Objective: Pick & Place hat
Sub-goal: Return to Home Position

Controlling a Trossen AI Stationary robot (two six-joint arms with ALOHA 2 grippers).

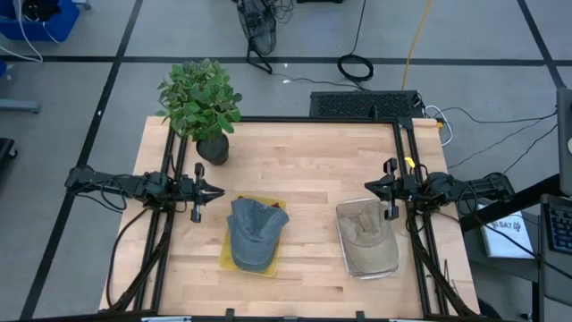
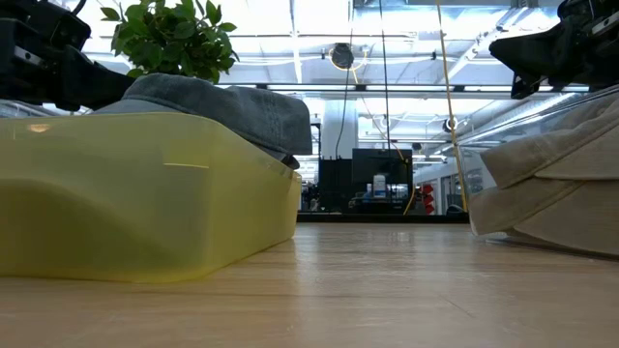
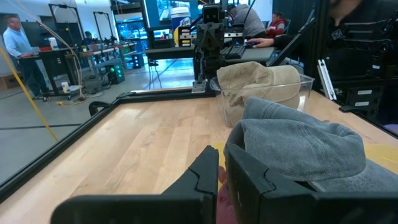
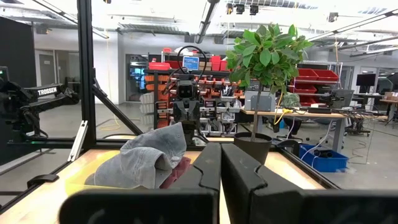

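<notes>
A grey-blue cap [image 1: 255, 233] lies in a yellow tray [image 1: 229, 262] at the table's middle; it also shows in the low view [image 2: 222, 106] and the left wrist view [image 3: 298, 140]. A tan cap [image 1: 365, 228] lies in a clear tray [image 1: 375, 268] to the right, also in the left wrist view [image 3: 255, 78]. My left gripper [image 1: 214, 190] hangs shut and empty left of the yellow tray. My right gripper [image 1: 371, 187] hangs shut and empty just beyond the clear tray's far edge.
A potted plant [image 1: 204, 103] stands at the table's far left corner. A black frame [image 1: 313, 121] runs along the far edge and both sides. Bare wood lies between the two trays [image 1: 313, 233]. People sit at desks beyond the table [image 3: 245, 18].
</notes>
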